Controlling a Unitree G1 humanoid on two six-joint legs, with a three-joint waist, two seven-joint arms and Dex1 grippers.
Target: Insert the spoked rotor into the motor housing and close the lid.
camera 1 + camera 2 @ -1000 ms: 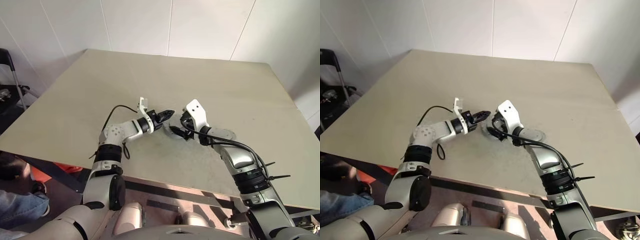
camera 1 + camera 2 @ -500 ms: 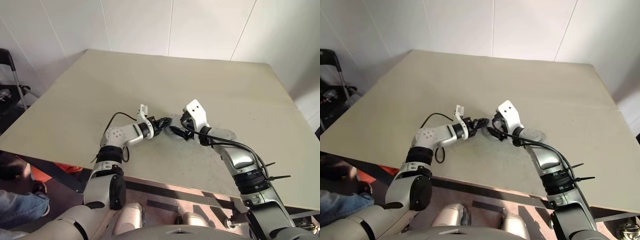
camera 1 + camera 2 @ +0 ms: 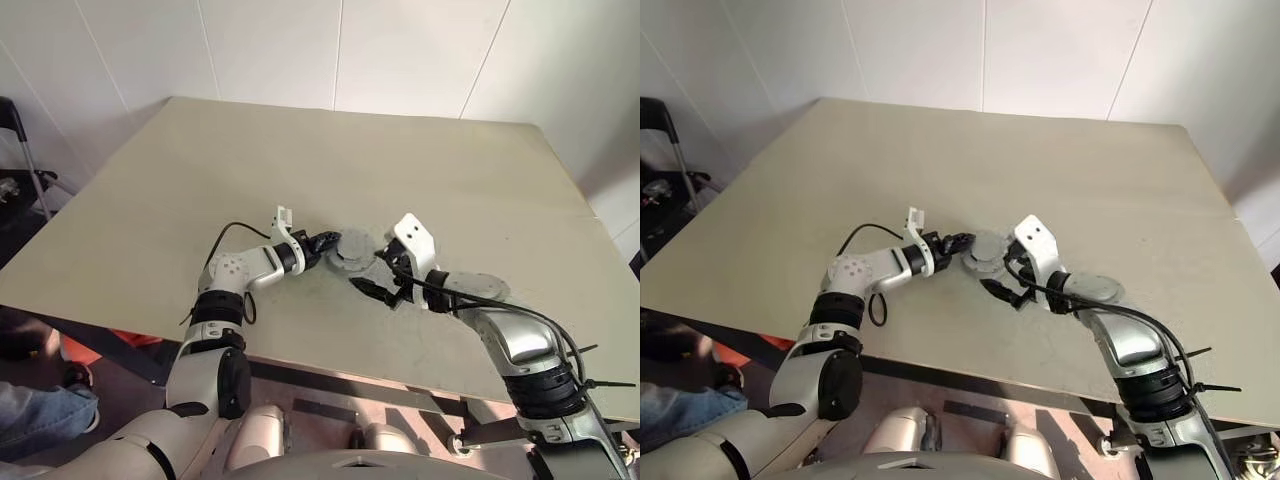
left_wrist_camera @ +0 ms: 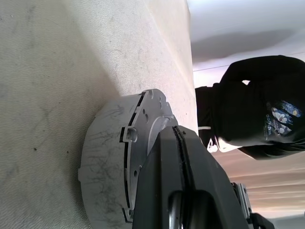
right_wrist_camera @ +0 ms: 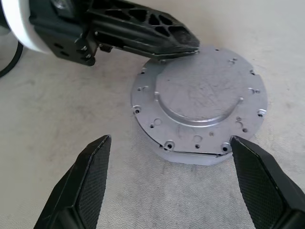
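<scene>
Both my grippers flank the lidded motor housing (image 5: 200,105). My left gripper (image 5: 188,47) rests its tips on top of the lid, fingers closed; my right gripper (image 5: 174,186) gapes wide. No readable markings.

The lid (image 5: 200,102), a flat round dull-grey disc with small holes round its rim and a raised half-round panel, sits level on top of the motor housing (image 4: 97,176); the squat grey housing stands upright on the table, near its middle; the rotor cannot be seen.
</scene>
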